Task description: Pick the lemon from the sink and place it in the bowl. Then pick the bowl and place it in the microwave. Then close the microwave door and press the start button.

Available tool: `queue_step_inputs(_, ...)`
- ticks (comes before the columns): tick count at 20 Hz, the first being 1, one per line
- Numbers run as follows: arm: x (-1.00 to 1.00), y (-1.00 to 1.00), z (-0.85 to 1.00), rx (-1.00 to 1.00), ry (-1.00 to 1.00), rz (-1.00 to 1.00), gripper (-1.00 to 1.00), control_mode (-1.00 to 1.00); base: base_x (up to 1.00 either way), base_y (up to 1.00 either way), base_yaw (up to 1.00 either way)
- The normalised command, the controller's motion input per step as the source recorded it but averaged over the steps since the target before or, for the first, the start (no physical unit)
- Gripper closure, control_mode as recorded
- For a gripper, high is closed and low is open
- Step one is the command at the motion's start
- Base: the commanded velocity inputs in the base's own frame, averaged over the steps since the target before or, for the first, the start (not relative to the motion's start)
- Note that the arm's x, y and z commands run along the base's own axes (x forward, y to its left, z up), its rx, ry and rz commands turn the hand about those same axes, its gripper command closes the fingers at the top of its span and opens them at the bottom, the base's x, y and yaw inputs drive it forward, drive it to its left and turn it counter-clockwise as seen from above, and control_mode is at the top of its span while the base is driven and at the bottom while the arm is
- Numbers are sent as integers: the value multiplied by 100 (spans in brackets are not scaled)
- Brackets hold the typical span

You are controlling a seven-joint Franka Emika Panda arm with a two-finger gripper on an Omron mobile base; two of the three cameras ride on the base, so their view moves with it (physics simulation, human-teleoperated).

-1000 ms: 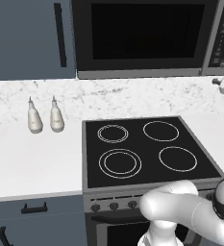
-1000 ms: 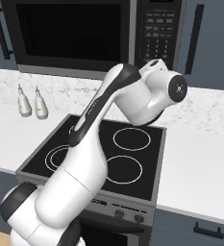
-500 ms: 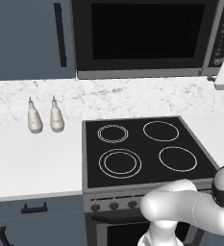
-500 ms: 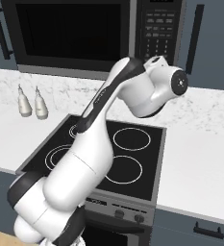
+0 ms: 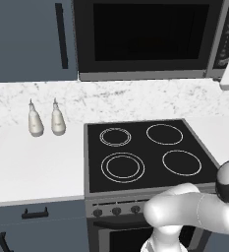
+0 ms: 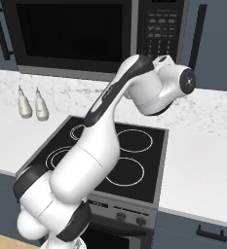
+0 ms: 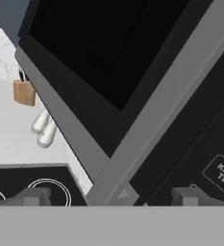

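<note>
In the left base view the arm (image 5: 194, 216) bends low at the near right, before the stove (image 5: 150, 152). In the right base view it reaches up toward the microwave (image 6: 100, 36), whose microwave door (image 6: 71, 34) is closed. In the hand view the gripper (image 7: 111, 194) faces the keypad strip (image 7: 200, 158), jaws spread wide and empty.

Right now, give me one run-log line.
microwave door: shut | gripper: open, empty, facing keypad strip | start button: not pressed yet

Before me the white marble-speckled table (image 5: 32, 162) carried two small pale pear-shaped bottles (image 5: 46, 118) side by side near the backsplash, left of the black glass four-ring cooktop (image 5: 145, 152) set into it.
</note>
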Motion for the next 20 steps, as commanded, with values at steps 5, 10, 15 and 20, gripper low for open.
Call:
queue_step_inputs(5, 15, -12, -7, -1, 0, 0, -100, -100, 0, 0, 0)
queue_step_inputs(10, 24, -9, -7, -1, 0, 0, -100, -100, 0, 0, 0)
queue_step_inputs(15, 26, -8, -5, 0, 0, 1, -100, -100, 0, 0, 0)
queue_step_inputs(20, 27, -3, -15, -1, 0, 0, -100, -100, 0, 0, 0)
